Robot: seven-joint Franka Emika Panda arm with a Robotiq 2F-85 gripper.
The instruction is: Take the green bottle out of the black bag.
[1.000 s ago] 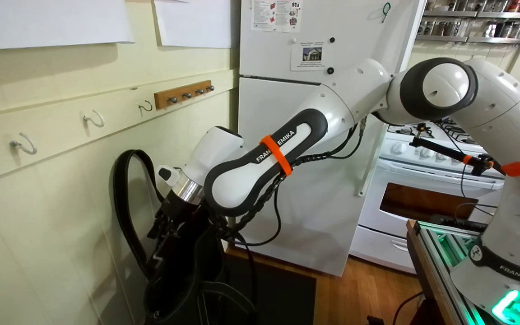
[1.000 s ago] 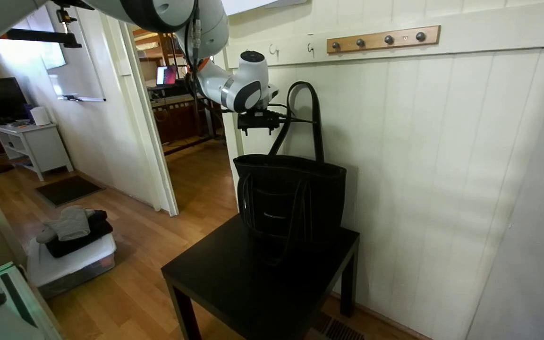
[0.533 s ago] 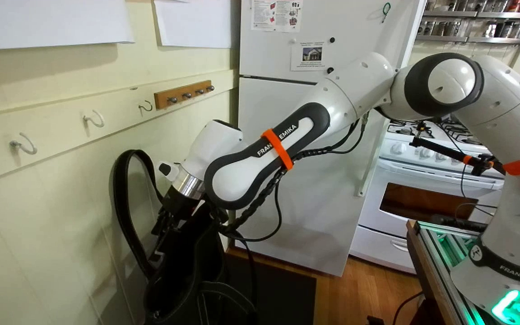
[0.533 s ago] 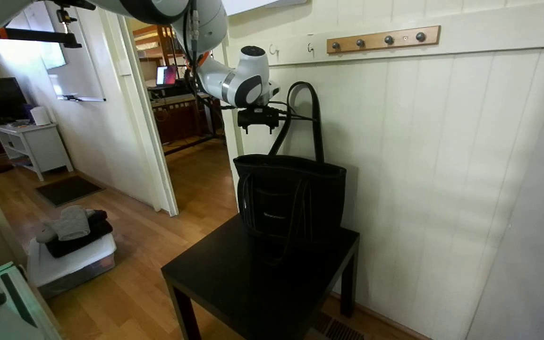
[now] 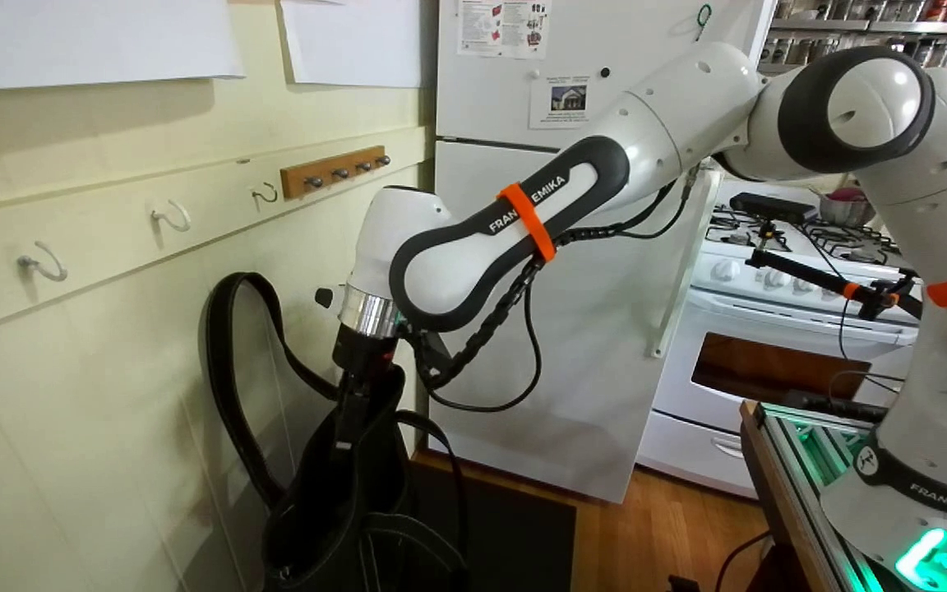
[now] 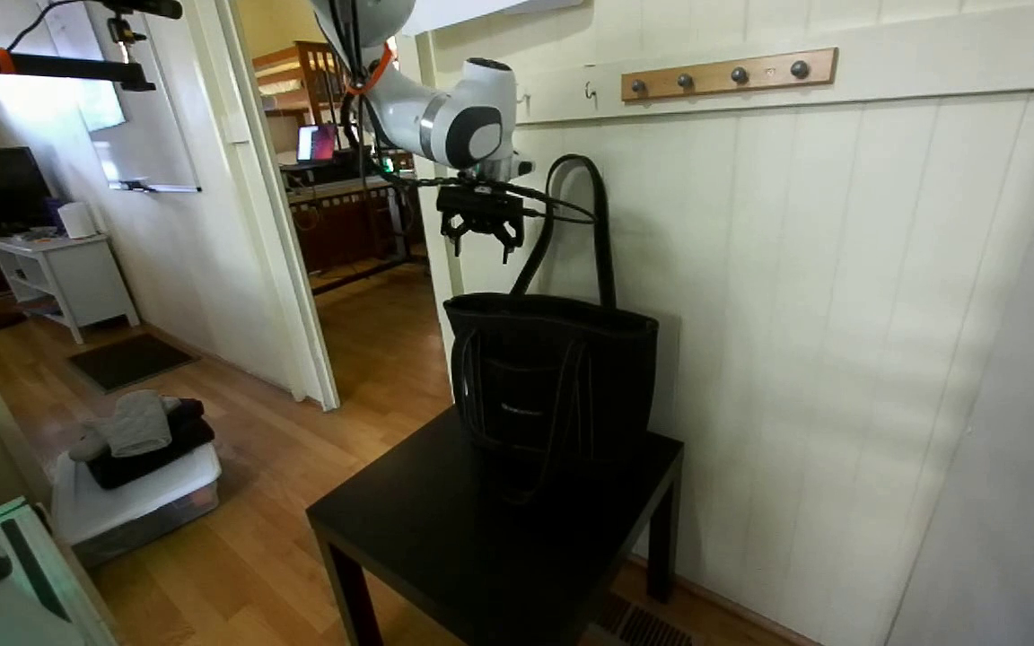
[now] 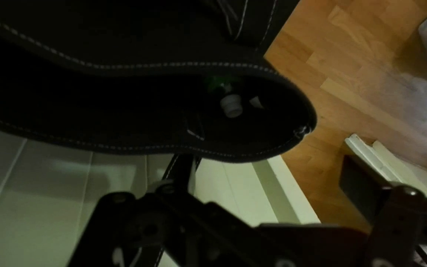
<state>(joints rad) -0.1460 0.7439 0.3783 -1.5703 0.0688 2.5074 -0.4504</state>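
The black bag (image 6: 526, 395) stands upright on a black table, its mouth open at the top. It also shows in an exterior view (image 5: 342, 551) and the wrist view (image 7: 124, 48). One long handle (image 6: 604, 242) stands up along the wall. The green bottle (image 7: 219, 82) lies deep in the bag with its white cap (image 7: 231, 105) towards the mouth. Its lower part is dark, and it is hidden in both exterior views. My gripper (image 6: 481, 250) is open and empty, above the bag's rim beside the raised handle. Its dark fingers also show in the wrist view (image 7: 361, 185).
The wall with hooks (image 5: 169, 215) and a wooden peg rack (image 6: 728, 75) is close behind the bag. The black table (image 6: 445, 547) carries the bag. A fridge (image 5: 539, 329) stands beside. A cable loop (image 5: 523, 386) hangs from the arm.
The arm has risen, and the wrist has turned so that my gripper points more steeply down. The fingers now show clearly spread. The bag has not visibly moved.
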